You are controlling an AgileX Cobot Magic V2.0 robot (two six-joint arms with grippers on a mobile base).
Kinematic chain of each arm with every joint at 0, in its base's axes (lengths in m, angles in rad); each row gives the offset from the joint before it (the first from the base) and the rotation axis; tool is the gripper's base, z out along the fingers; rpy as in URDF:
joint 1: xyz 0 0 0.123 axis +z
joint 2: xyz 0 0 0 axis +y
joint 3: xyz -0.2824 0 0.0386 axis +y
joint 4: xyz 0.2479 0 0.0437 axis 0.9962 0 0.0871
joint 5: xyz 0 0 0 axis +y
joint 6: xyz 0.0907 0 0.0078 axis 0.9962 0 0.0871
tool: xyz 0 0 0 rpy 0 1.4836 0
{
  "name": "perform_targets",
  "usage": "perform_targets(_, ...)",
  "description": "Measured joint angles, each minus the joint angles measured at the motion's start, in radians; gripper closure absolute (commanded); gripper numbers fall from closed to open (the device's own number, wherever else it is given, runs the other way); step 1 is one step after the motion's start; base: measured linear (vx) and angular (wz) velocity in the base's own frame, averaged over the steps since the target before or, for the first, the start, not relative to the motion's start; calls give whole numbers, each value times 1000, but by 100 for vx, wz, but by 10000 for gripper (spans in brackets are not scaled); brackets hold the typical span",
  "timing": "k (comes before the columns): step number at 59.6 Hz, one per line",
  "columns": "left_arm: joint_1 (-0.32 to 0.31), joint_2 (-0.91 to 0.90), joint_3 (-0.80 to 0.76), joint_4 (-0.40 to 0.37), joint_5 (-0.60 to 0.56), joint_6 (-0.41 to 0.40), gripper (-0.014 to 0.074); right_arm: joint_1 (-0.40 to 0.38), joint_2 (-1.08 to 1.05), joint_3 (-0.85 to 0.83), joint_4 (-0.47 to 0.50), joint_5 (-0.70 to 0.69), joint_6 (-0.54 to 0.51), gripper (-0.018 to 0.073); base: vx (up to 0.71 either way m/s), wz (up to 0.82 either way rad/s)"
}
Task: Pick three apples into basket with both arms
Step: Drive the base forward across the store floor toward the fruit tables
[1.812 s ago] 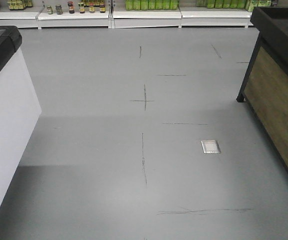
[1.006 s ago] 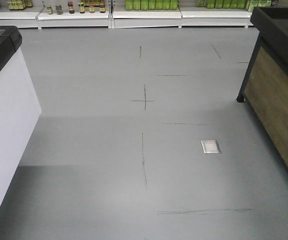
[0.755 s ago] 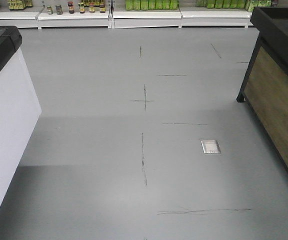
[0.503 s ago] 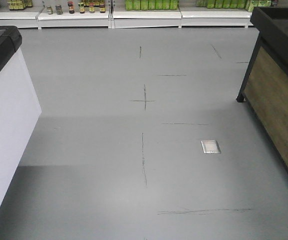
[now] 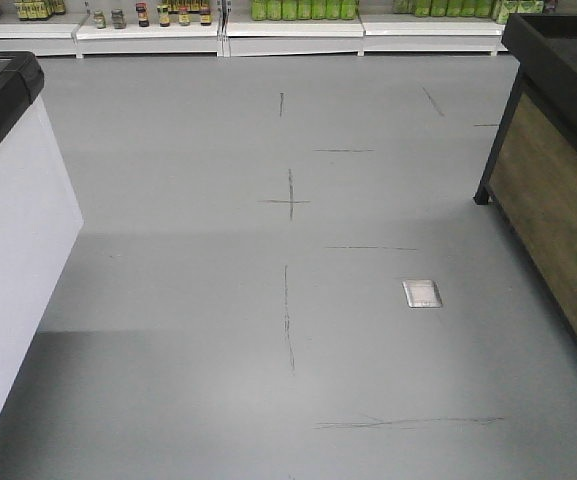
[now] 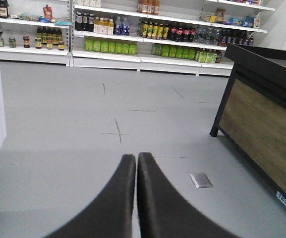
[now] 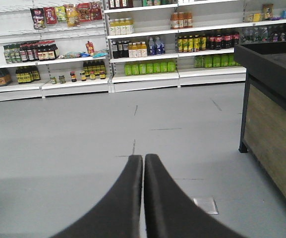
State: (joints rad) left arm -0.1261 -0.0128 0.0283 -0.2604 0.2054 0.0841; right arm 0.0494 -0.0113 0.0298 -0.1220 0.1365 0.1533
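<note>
No apples and no basket show in any view. In the left wrist view my left gripper [image 6: 136, 156] is shut, its two black fingers pressed together with nothing between them, held above bare grey floor. The right gripper [image 7: 143, 158] in the right wrist view is shut the same way and holds nothing. Neither arm appears in the front view.
A white cabinet with a black top [image 5: 8, 230] stands at the left. A dark-framed wooden counter [image 5: 558, 180] stands at the right. Shelves of bottles and jars [image 5: 288, 20] line the far wall. A metal floor plate [image 5: 421, 293] lies in the grey floor.
</note>
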Motion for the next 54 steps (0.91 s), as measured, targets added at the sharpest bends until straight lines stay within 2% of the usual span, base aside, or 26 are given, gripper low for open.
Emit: perform_targets(54, 0, 0, 0, 0, 0, 0, 602, 0, 0, 0, 0, 0, 0, 564, 6, 1)
